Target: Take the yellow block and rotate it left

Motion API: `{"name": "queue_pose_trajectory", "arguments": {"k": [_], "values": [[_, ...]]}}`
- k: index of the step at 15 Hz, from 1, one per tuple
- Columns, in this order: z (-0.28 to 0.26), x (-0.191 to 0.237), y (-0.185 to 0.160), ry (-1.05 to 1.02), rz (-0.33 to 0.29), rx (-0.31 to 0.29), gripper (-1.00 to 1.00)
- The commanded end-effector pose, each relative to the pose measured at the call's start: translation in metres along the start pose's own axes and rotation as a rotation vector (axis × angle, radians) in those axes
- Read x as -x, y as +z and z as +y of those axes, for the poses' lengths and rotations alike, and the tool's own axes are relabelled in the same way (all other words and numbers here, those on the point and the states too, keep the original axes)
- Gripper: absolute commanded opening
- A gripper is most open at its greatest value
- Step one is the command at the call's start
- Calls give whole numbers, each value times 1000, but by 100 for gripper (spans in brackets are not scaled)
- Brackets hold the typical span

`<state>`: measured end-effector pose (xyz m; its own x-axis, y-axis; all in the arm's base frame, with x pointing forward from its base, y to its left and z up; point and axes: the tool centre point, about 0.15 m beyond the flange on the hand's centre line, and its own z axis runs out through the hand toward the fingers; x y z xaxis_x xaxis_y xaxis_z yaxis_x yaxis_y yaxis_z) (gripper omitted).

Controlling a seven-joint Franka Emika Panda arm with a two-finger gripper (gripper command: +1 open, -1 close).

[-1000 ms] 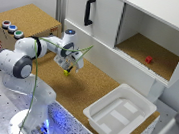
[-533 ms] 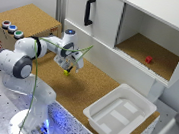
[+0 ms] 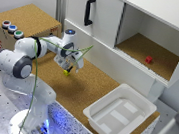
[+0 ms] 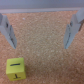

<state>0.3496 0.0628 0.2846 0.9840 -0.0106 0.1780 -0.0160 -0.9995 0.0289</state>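
Cork-covered worktop (image 3: 82, 94) runs beneath white cabinets. Over it hangs the claw (image 3: 68, 66), fingers spread apart and empty. Just beside it the yellow block (image 4: 15, 69) rests on the cork, outside the gap between the fingers.

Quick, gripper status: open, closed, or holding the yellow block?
Gripper: open and empty, its two fingers spread wide. The small yellow-green cube-shaped block sits on the cork surface, outside the fingers and untouched.
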Motion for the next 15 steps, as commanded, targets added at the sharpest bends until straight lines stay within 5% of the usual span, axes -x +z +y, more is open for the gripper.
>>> {"name": "queue_pose_trajectory", "arguments": {"k": [1, 11, 12, 15], "values": [[-44, 29, 13, -159, -12, -55, 100], [-46, -2, 78, -233, -48, -83, 100], [-48, -4, 81, -243, -56, -88, -100], [-50, -8, 87, -266, -70, -87, -100]]}}
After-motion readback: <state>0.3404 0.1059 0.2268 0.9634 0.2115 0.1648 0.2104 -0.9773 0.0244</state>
